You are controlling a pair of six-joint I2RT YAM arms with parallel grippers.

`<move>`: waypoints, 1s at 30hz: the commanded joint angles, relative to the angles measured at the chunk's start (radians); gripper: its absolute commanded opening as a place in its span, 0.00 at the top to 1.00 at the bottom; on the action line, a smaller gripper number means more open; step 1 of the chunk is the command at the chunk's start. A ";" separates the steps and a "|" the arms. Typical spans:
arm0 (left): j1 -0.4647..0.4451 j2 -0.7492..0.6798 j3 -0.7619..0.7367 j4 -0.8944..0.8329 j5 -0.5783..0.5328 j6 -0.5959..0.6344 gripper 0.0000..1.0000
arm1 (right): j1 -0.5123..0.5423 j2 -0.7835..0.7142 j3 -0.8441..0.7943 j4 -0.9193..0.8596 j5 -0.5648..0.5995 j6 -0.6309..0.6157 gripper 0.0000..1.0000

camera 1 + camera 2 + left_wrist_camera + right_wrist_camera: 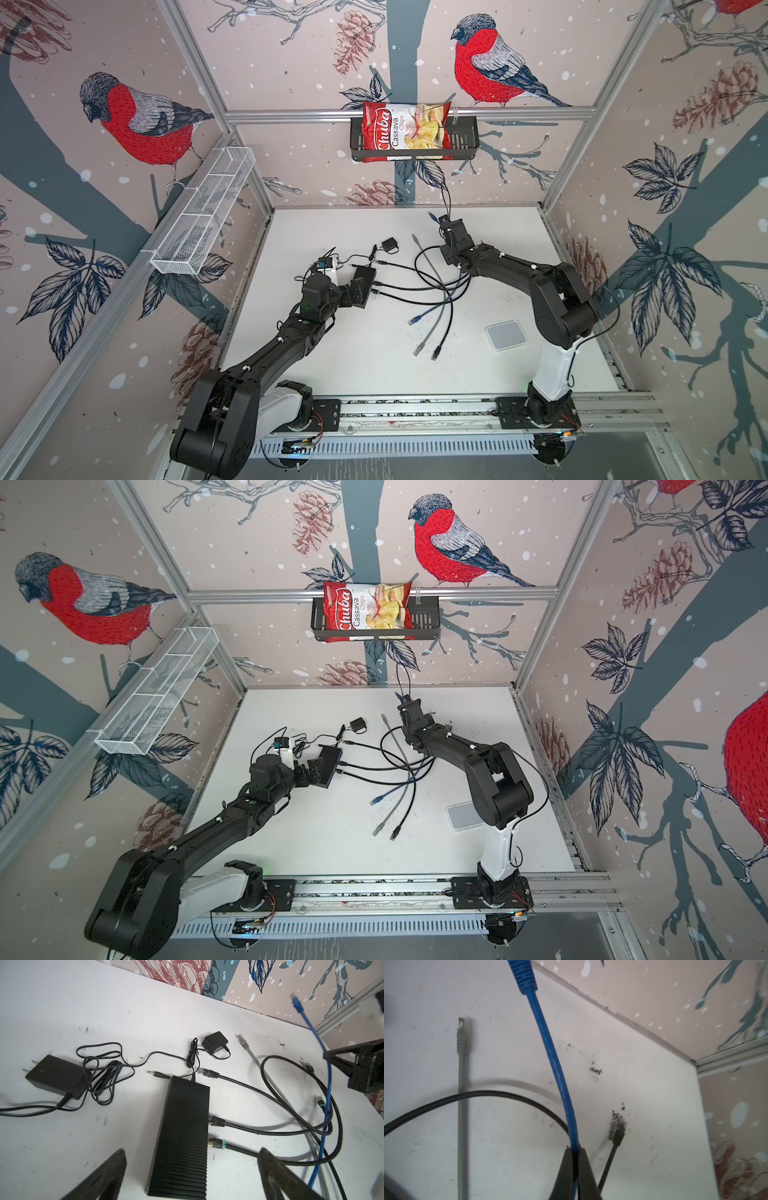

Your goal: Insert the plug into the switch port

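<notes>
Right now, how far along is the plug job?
A black plug and a teal-ringed plug already look seated in the switch. The right gripper is shut on the blue cable, blue plug aloft; the left gripper hangs open over the switch. Remaining: inserting the blue plug.

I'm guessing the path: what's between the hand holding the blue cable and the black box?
In a top view: a grey network cable and looping black cables lie between the right hand and the ribbed black switch box.

**Switch** (182, 1136): black ribbed box, flat on tabletop (52, 1136); two black leads (217, 1121) seated in side ports.
**Plug** (296, 1002): blue boot, clear tip, on blue cable (550, 1049); held clear of tabletop, well apart from switch. Cable pinched in right end effector (574, 1149).
</notes>
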State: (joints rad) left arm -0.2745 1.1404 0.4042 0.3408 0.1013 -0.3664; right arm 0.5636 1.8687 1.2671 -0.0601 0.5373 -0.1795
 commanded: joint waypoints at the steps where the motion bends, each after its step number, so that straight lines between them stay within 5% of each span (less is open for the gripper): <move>1: 0.001 0.002 -0.001 0.045 0.000 0.003 0.03 | 0.015 -0.044 -0.008 0.085 0.137 -0.108 1.00; 10: 0.001 -0.003 -0.011 0.051 0.000 0.003 0.03 | 0.000 -0.060 0.016 -0.017 0.192 -0.034 0.99; 22: 0.001 -0.033 -0.027 0.036 -0.017 0.012 0.03 | -0.034 0.091 0.040 -0.241 -0.081 0.111 0.96; 30: 0.001 -0.052 -0.022 -0.011 -0.034 0.046 0.03 | -0.038 0.030 0.016 -0.227 -0.154 0.105 0.61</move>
State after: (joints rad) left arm -0.2745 1.0943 0.3786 0.3492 0.0853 -0.3492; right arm 0.5228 1.9400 1.2919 -0.2981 0.4397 -0.0792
